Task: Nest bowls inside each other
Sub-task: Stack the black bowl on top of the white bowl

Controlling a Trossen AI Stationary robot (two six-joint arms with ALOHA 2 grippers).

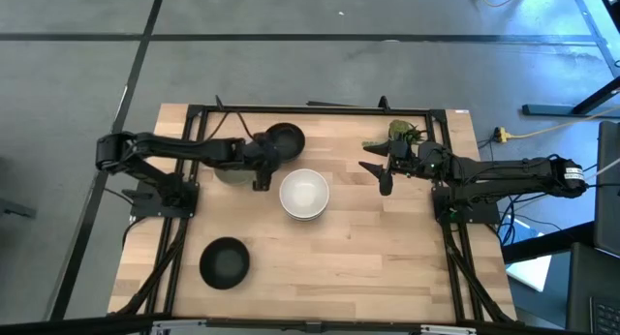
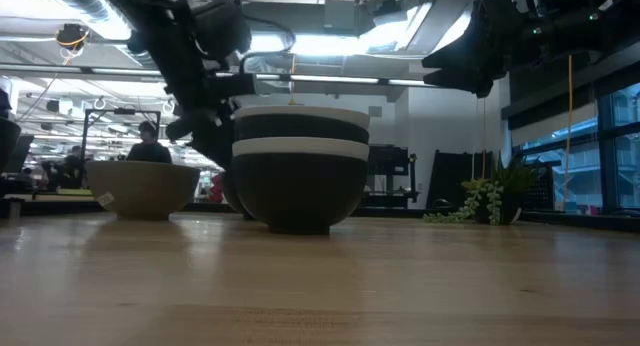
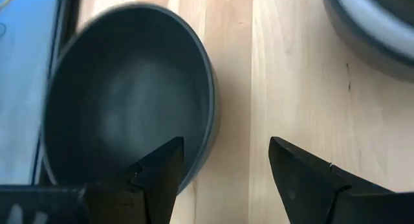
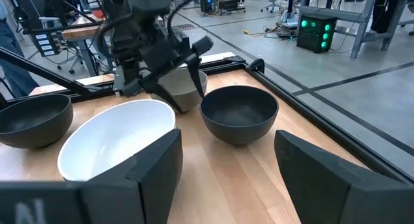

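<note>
low view is showing the centre stack (image 2: 300, 166) banded black and white; high view is showing only its white bowl (image 1: 304, 193). left gripper (image 1: 260, 170) and right gripper (image 1: 380, 175) are hanging spread, empty. no readable writing.

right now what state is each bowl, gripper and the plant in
white bowl stack: upright, nested, mid table, white bowl on top
black bowl at the far edge: upright, empty, alone
black bowl at the near left: upright, empty, alone
pale bowl: upright, under the left arm
left gripper: open, empty, beside the far black bowl
right gripper: open, empty, raised
plant sprig: lying at the far right
</note>
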